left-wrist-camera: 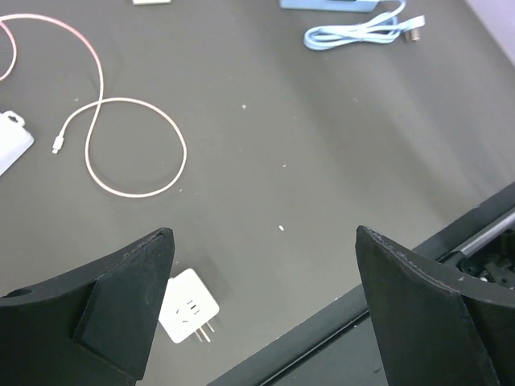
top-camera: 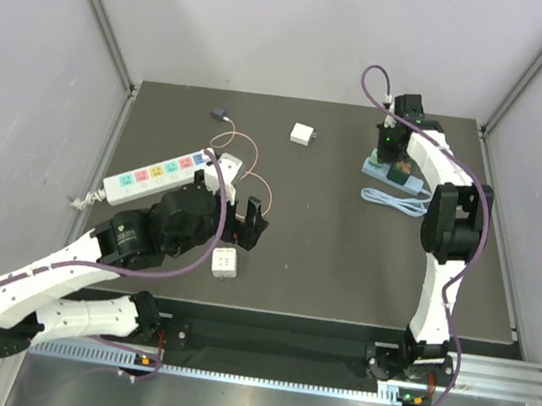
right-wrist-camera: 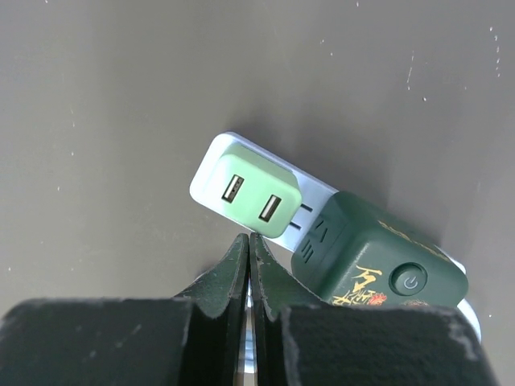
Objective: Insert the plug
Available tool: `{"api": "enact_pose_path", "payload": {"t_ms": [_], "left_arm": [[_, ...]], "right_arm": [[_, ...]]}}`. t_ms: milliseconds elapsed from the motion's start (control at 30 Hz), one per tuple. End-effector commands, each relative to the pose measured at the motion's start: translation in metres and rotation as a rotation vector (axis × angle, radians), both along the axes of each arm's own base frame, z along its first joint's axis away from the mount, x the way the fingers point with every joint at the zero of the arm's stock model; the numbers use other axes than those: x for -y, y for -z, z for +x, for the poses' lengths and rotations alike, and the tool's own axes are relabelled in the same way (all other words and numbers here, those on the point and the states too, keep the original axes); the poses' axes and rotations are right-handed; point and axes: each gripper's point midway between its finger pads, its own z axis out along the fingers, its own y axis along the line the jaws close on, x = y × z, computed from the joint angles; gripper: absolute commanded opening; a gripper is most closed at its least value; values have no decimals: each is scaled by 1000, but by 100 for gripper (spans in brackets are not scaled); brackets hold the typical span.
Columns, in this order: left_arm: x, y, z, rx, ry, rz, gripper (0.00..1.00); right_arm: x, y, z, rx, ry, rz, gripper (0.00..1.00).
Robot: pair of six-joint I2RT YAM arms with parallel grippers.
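A light green two-port charger plug (right-wrist-camera: 257,197) lies with its prongs bare, pointing at a dark green cube socket (right-wrist-camera: 378,261) but stopping short of it. Both rest on a pale blue base (right-wrist-camera: 208,170). My right gripper (right-wrist-camera: 249,238) is shut and holds nothing, its tips just beside the green plug's edge. In the top view it hangs over that base (top-camera: 393,177) at the back right. My left gripper (left-wrist-camera: 264,232) is open and holds nothing. A white pronged plug (left-wrist-camera: 189,305) lies flat by its left finger, near the table's front (top-camera: 225,262).
A white power strip (top-camera: 159,175) with coloured sockets lies at the left. A pink cable (top-camera: 245,174) loops from a small dark piece. A white adapter (top-camera: 306,134) and that small dark piece (top-camera: 220,111) sit at the back. A coiled blue cable (top-camera: 397,203) lies by the base.
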Motion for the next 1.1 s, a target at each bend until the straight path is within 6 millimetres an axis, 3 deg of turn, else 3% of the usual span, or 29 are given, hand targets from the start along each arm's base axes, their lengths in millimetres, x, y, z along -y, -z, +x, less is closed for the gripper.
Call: {"api": "enact_pose_path", "payload": {"t_ms": [0,133,167,200,233,267,300,333,367,400,433,467,500,533,567,600,633,700,733,933,1067], "left_arm": [[-5,-12,4,3,-52,-13,99],[-5,-9,11,-31,-127,-29,98],[-11,-5,15,-50,-190,-35,98],[-13,-2,19,-60,-226,-34,98],[-12,3,23,-79,-253,-25,99],[-14,9,22,-118,-279,-28,99],[-18,15,27,-143,-306,-19,99],[-18,23,30,-174,-316,1,98],[-19,30,31,-209,-322,7,98],[-25,43,32,-271,-324,25,98],[-26,60,32,-325,-321,56,97],[-28,69,31,-363,-316,69,96],[-34,87,27,-431,-312,88,95],[-37,97,24,-461,-316,107,94],[-40,107,21,-490,-330,119,94],[-42,115,17,-512,-330,132,93],[-42,132,10,-560,-321,156,92],[-40,150,2,-615,-302,178,89],[-37,164,-5,-664,-283,193,88],[-37,206,-21,-813,-318,267,82],[-42,220,-22,-827,-352,308,82]], "right_arm": [[0,-74,13,163,24,34,0],[-15,-113,0,201,-14,109,6],[-20,-116,-5,197,-18,126,10],[-22,-133,-15,224,-26,144,15],[-28,-126,-24,212,-33,156,21],[-31,-128,-32,215,-24,178,37],[-35,-148,-45,256,-35,206,43],[-38,-134,-59,226,-34,218,50],[-50,-140,-66,248,-54,249,60],[-57,-157,-79,288,-77,275,81],[-69,-141,-96,255,-104,277,89],[-75,-144,-103,269,-114,285,100],[-78,-154,-115,298,-122,293,100],[-88,-138,-131,256,-128,303,100],[-92,-136,-140,254,-133,316,100],[-97,-146,-149,289,-148,346,100],[-107,-130,-164,249,-162,371,100],[-117,-137,-177,280,-187,421,100],[-122,-125,-188,251,-204,432,100],[-137,-121,-215,249,-266,496,100],[-137,-118,-222,250,-303,490,100]]}}
